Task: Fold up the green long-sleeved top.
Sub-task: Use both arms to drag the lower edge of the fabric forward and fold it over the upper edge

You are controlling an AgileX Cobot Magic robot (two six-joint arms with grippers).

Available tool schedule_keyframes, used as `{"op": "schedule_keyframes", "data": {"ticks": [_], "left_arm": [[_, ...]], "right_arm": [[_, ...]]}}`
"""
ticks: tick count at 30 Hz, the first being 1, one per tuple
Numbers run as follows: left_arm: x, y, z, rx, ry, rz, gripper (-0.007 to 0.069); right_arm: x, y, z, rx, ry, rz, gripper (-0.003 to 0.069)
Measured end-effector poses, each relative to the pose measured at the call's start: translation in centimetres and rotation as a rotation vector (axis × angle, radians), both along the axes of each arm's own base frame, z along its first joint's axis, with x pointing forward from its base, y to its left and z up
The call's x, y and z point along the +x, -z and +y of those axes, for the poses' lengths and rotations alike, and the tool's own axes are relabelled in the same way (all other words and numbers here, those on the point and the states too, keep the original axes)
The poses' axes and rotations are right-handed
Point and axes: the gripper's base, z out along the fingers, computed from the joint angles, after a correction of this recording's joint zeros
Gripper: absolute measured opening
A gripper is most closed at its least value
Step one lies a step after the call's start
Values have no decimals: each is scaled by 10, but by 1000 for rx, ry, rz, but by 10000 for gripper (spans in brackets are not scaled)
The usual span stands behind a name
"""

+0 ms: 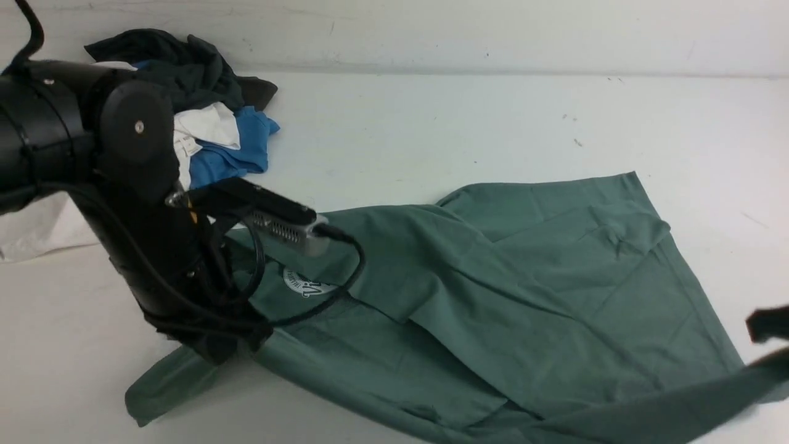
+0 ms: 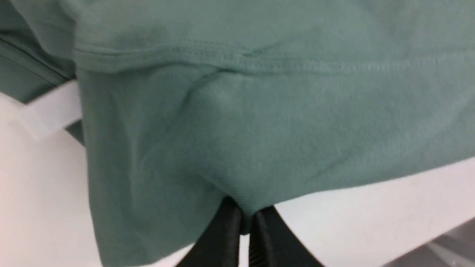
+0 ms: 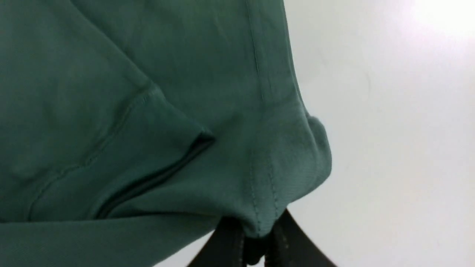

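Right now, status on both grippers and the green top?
Both grippers shut on green top. Top spread, not yet folded neatly; one sleeve across body. Left arm hides part of it from front.

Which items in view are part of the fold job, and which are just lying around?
Job:
- green long-sleeved top, pinched by both arms' fingers

Lying around:
- dark garments
- blue garment
- white garments
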Motion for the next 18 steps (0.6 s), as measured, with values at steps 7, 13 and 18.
{"op": "schedule_keyframes", "data": {"ticks": [7,13,18], "left_arm": [[72,-3,23,-113,-197,-55,9],[125,-2,35,-189,-251,-109,9],[164,13,45,-201,-284,-131,9]], "right_arm": [[85,-11,5,6,4,-37,36],[159,-6,10,23,8,-91,36],[215,7,13,27,6,-155,36]]}}
